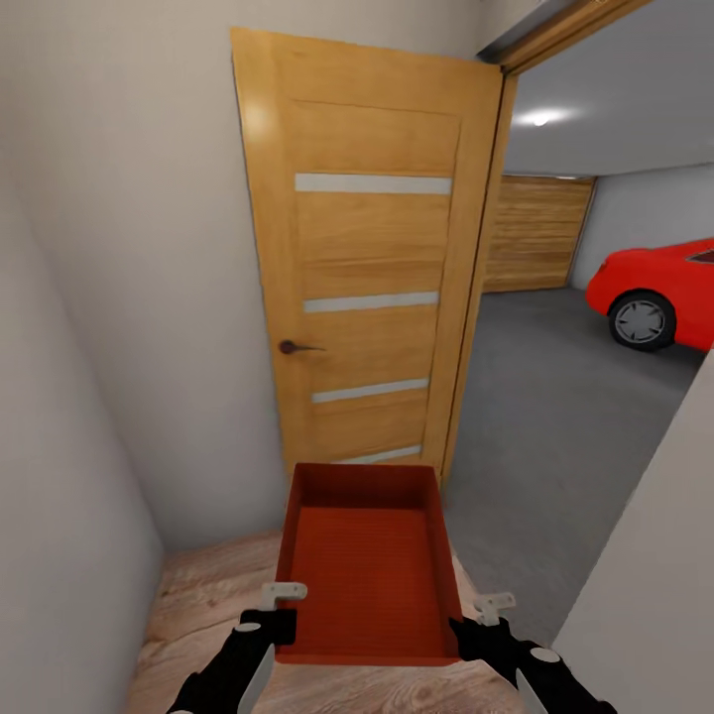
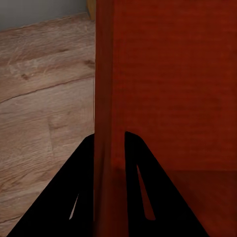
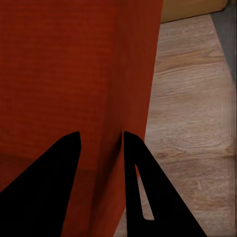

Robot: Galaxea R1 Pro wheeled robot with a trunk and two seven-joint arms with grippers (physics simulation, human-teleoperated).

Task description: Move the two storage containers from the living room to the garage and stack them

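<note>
Now: transport leg. Your left gripper (image 1: 270, 617) and right gripper (image 1: 483, 623) each pinch a side wall of the orange-red storage container (image 1: 369, 565), carried just before the open wooden door (image 1: 367, 268). Next, steer right of the door onto the garage floor (image 1: 555, 446).

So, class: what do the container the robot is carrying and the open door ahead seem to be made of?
Storage container: likely plastic, matte orange-red, with thin plain walls and a finely ribbed bottom. Door: looks like light varnished wood, with visible grain, pale horizontal inlay strips that might be frosted glass, and a dark handle. These are renders, so it is a guess.
</note>
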